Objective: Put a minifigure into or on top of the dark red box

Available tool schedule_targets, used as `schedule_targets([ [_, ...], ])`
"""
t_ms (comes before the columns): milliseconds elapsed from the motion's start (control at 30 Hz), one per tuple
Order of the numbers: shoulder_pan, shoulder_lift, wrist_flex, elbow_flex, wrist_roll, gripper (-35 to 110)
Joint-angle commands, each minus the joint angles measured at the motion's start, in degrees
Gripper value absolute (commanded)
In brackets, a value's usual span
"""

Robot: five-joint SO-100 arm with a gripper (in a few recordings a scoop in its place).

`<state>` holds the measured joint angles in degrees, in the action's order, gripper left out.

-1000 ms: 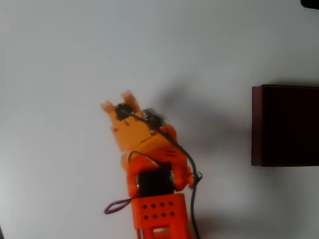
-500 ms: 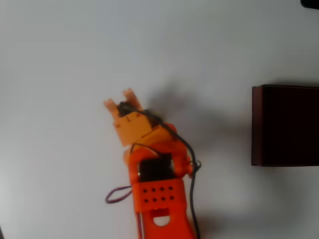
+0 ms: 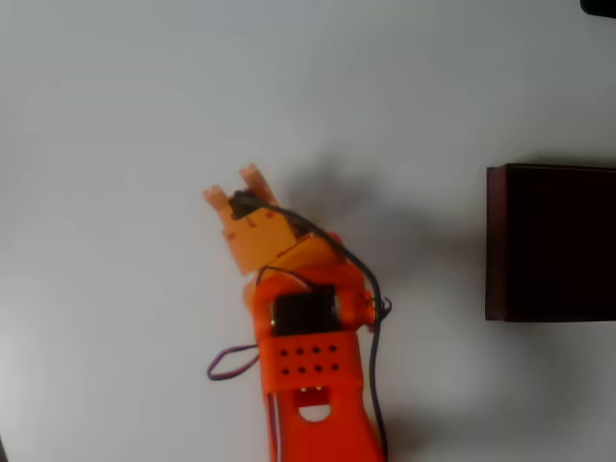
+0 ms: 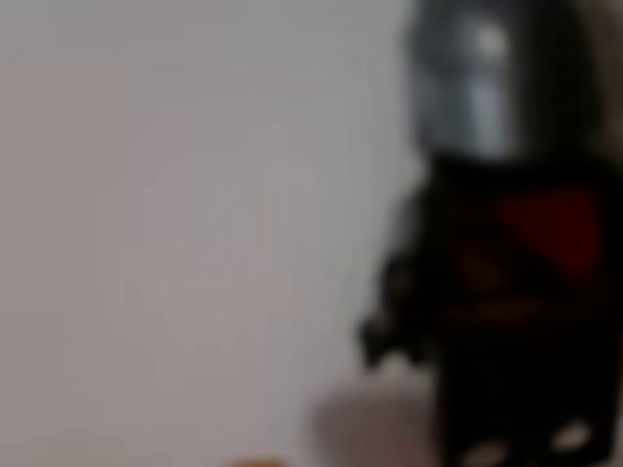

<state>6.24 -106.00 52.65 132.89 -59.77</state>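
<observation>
In the wrist view the minifigure (image 4: pixel 496 243) stands upright on the white table, very close and blurred, with a grey rounded head and a dark body marked with red. My orange gripper (image 3: pixel 235 186) is left of centre in the overhead view, its two fingertips (image 3: pixel 214 195) spread apart with nothing seen between them. The dark red box (image 3: pixel 495 241) sits at the right edge of the overhead view, far to the right of the gripper, its dark interior facing up.
The orange arm (image 3: pixel 308 375) rises from the bottom edge with a black cable (image 3: pixel 371 318) along its right side. White table (image 3: pixel 115 115) surrounds the gripper and separates it from the box.
The gripper tips have shifted slightly up and to the right in the overhead view, and the arm's body has drawn in behind them. The finger gap looks unchanged.
</observation>
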Motion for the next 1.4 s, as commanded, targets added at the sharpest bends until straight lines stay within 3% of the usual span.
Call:
schedule_targets([
  [0, -0.4, -0.4, -0.3, -2.0, 0.4, 23],
  [567, -0.4, 3.3, -2.9, -1.6, 2.5, 21],
  [767, -0.4, 3.3, -2.9, -1.3, 2.2, 11],
  [1367, -1.2, -0.6, 0.1, -1.7, 4.0, 0],
])
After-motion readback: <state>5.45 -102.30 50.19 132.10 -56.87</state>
